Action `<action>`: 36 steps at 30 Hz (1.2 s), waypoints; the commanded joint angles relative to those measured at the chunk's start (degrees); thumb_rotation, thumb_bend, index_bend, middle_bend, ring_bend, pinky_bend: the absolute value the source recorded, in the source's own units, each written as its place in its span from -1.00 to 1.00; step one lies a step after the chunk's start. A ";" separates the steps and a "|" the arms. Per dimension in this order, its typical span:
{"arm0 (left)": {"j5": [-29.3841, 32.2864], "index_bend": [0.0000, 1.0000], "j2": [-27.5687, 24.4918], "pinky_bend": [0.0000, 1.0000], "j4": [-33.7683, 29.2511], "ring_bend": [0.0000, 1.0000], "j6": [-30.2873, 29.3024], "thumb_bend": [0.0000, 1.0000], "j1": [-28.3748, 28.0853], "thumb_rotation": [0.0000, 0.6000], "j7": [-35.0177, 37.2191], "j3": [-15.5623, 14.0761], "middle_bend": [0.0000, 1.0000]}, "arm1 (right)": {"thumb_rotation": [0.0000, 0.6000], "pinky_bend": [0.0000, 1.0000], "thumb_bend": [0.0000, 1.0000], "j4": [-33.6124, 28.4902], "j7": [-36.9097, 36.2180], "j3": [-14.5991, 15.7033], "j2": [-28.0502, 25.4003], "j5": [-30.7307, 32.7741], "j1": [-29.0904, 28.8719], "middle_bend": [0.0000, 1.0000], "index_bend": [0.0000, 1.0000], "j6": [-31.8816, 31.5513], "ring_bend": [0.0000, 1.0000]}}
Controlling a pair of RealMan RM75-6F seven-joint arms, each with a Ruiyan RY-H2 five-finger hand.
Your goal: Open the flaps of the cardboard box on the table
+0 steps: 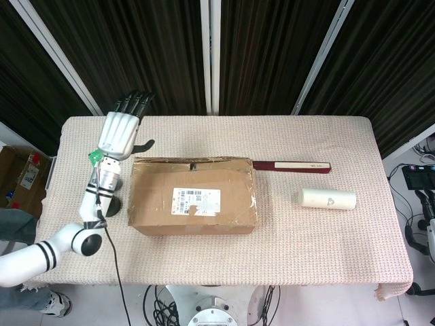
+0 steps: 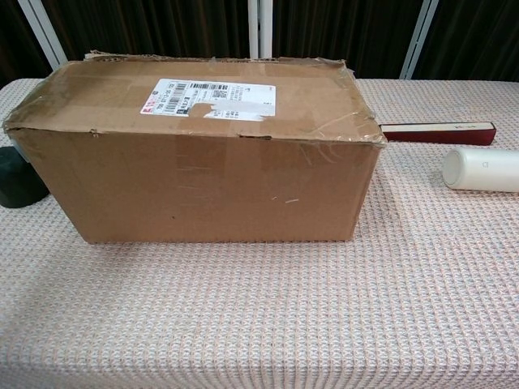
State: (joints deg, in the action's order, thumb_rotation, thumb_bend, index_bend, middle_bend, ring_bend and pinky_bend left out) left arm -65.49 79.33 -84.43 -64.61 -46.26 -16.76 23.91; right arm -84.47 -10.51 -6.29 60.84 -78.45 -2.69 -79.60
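The cardboard box (image 1: 194, 197) (image 2: 203, 154) stands at the table's middle left, and its labelled near flap lies flat over the top. The far flap no longer stands up. Only a thin strip (image 1: 194, 163) shows along the far edge, and I cannot tell how the flap lies behind it. My left hand (image 1: 121, 132) hovers beyond the box's far-left corner with its fingers stretched out and apart, holding nothing and touching nothing. My right hand (image 1: 429, 227) is a sliver at the right edge, beside the table, and its fingers are cut off.
A long dark red flat case (image 1: 292, 166) (image 2: 438, 131) lies right of the box. A white cylinder (image 1: 327, 199) (image 2: 482, 169) lies nearer the right side. A black round object (image 2: 18, 180) and a green thing (image 1: 95, 157) sit left of the box. The table (image 1: 306, 258) has a woven cloth.
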 commanded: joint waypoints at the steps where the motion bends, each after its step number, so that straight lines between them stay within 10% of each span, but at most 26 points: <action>1: 0.25 -0.87 -9.45 -0.65 -12.86 -0.87 -2.46 -0.76 7.49 0.99 3.50 -2.51 -0.81 | 1.00 -1.00 -0.25 -0.70 0.11 -0.44 -0.70 -0.45 -0.46 -1.00 -1.00 -0.26 -1.00; 6: -5.17 -0.84 -19.72 -0.64 -20.89 -0.82 -6.90 -0.91 17.30 0.52 2.00 -11.00 -0.77 | 1.00 -1.00 -0.28 -2.32 -0.36 -1.31 -2.53 -3.87 -2.28 -1.00 -1.00 -1.26 -1.00; 16: -16.42 -0.81 -27.84 -0.64 -22.93 -0.83 -21.45 -1.00 35.34 0.25 11.63 -23.40 -0.77 | 1.00 -1.00 -0.09 -8.81 -5.23 -4.24 -5.84 -11.54 -13.29 -1.00 -1.00 6.17 -1.00; 25: -21.64 -0.82 -24.16 -0.64 -14.81 -0.83 -29.30 -1.00 41.80 0.15 16.92 -25.27 -0.77 | 1.00 -1.00 0.22 -15.45 4.26 -10.37 -3.36 -4.24 -32.20 -1.00 -1.00 28.78 -1.00; 36: -20.92 -0.82 -21.41 -0.64 -11.20 -0.83 -28.24 -0.97 42.98 0.13 20.26 -24.34 -0.77 | 1.00 -1.00 0.28 -16.01 16.56 -13.84 2.88 21.15 -51.72 -1.00 -1.00 46.02 -1.00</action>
State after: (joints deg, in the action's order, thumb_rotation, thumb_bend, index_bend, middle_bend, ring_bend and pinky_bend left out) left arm -86.53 57.81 -95.76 -93.05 -3.29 3.30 -0.57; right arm -100.46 1.95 -18.88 61.17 -63.86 -48.72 -37.55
